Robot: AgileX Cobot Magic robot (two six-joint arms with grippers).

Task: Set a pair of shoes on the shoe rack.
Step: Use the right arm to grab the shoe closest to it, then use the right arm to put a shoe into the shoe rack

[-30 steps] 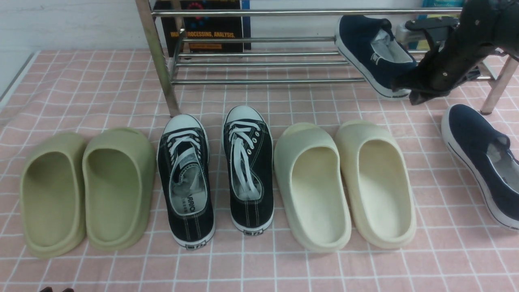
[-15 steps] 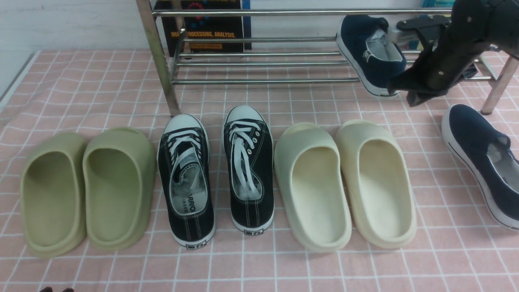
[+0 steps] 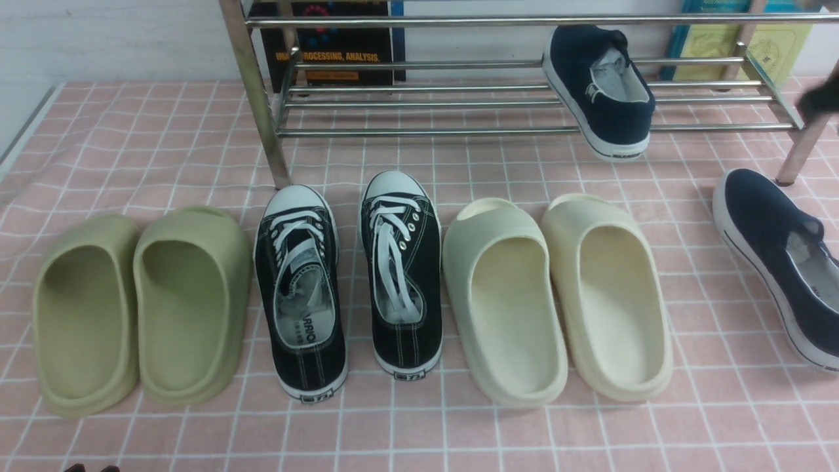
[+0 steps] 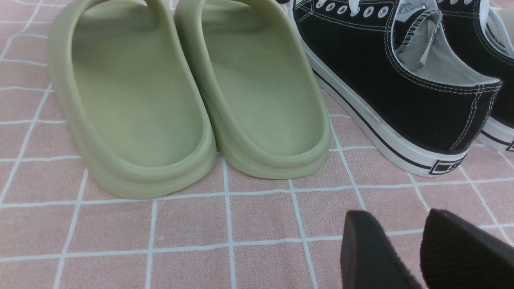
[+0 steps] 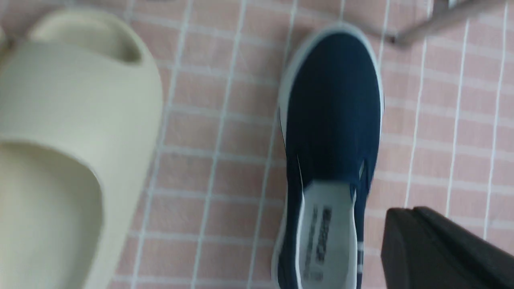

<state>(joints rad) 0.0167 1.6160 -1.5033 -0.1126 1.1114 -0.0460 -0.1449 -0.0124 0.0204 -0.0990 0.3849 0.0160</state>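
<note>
**One shoe racked, one to go**

We are pulling our right arm back from the shoe rack (image 3: 419, 131), leaving the first navy shoe (image 3: 603, 85) lying alone on the lower bars, heel jutting past the front bar. Our right gripper (image 5: 417, 241) is now hanging over the second navy shoe (image 5: 329, 120) on the pink cloth (image 3: 131, 131); its jaws are shut. Our left gripper (image 4: 405, 228) is idling, parted and empty, near the olive slides (image 4: 192, 100).

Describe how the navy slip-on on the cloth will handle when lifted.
The navy slip-on has a canvas upper, so its collar likely gives when pinched. Its rubber sole probably keeps it stiff. Lying flat, it should not roll.
</note>
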